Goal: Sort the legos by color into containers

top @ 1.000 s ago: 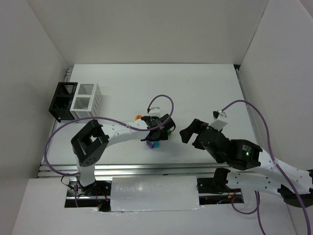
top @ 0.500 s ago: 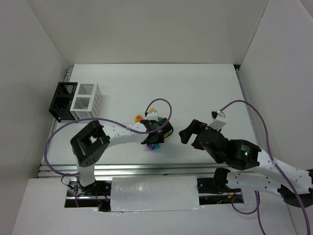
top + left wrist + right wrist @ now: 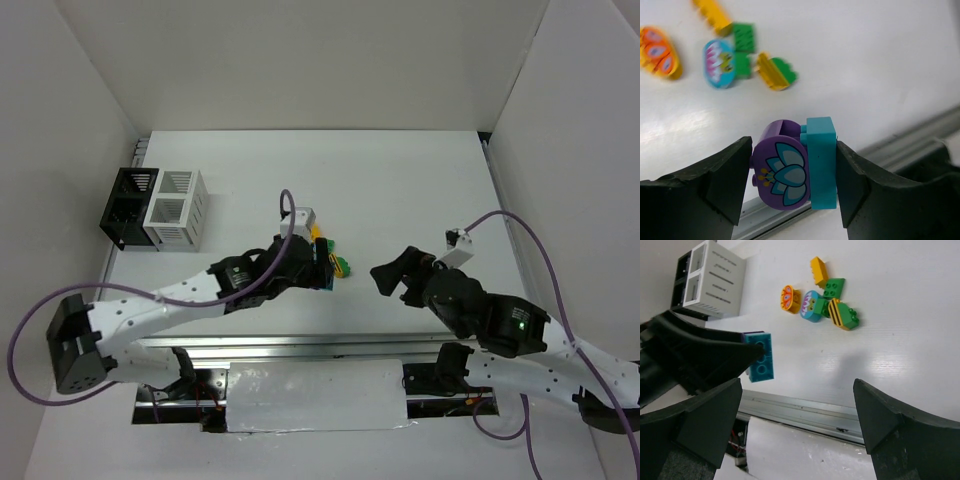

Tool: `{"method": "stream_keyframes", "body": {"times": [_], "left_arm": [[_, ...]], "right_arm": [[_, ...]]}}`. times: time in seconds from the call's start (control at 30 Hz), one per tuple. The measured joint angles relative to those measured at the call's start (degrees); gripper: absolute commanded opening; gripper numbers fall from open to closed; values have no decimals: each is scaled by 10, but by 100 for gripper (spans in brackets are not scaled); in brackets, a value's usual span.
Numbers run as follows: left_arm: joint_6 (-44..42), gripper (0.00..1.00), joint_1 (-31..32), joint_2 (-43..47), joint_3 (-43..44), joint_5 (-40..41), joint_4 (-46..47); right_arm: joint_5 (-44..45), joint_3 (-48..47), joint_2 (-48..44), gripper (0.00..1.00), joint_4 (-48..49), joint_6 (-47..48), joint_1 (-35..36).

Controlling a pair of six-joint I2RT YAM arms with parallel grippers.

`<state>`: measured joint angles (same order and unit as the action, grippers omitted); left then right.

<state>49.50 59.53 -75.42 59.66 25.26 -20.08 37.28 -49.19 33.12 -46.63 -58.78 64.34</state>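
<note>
- Legos: a purple piece [image 3: 782, 172] and a teal brick [image 3: 821, 160], stuck together, sit clamped between the jaws of the left tool [image 3: 792, 170], apparently lifted off the tabletop [image 3: 400, 180] near its front edge.
- The rest lie loose in a cluster [image 3: 820, 297]: orange, yellow, green, teal and striped yellow.
- The black bin [image 3: 128, 205] and white bin [image 3: 178, 208] stand side by side at the far left; no brick shows in either.
- The right tool [image 3: 392, 275] hangs wide open, holding nothing.
- Sorting looks barely begun.
</note>
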Motion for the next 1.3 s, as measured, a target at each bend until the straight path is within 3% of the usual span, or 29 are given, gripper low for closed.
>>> {"method": "stream_keyframes", "body": {"times": [0.13, 0.3, 0.47, 0.7, 0.9, 1.03, 1.07, 1.1, 1.13, 1.23, 1.27, 1.3], "left_arm": [[-125, 0, 4, 106, -69, -71, 112], [-271, 0, 14, 206, -184, -140, 239], [-383, 0, 22, 194, -178, -223, 274], [-496, 0, 59, 184, -169, -247, 310], [-539, 0, 60, 192, -169, -248, 322], [-556, 0, 63, 201, -176, -256, 314], [-557, 0, 64, 201, -176, -257, 311], [-558, 0, 64, 201, -177, -260, 309], [-558, 0, 64, 202, -177, -261, 303], [-557, 47, 64, 202, -176, -265, 297], [-557, 87, 64, 202, -176, -264, 295], [-558, 99, 63, 202, -176, -263, 294]], "right_arm": [[-32, -35, 16, 100, -3, 22, -4], [-77, -158, 118, 99, -28, 48, -5], [-129, -203, 200, 97, -24, 71, -6], [-171, -203, 234, 89, -33, 77, -6], [-238, -170, 235, 71, -12, 86, -6], [-282, -136, 228, 53, 30, 88, -8], [-292, -129, 225, 44, 41, 88, -9], [-299, -124, 223, 15, 49, 90, -9], [-299, -121, 223, 0, 51, 96, -10], [-303, -110, 218, 0, 65, 99, -12], [-303, -102, 215, 0, 76, 101, -12], [-302, -94, 210, 0, 85, 104, -12]]}}
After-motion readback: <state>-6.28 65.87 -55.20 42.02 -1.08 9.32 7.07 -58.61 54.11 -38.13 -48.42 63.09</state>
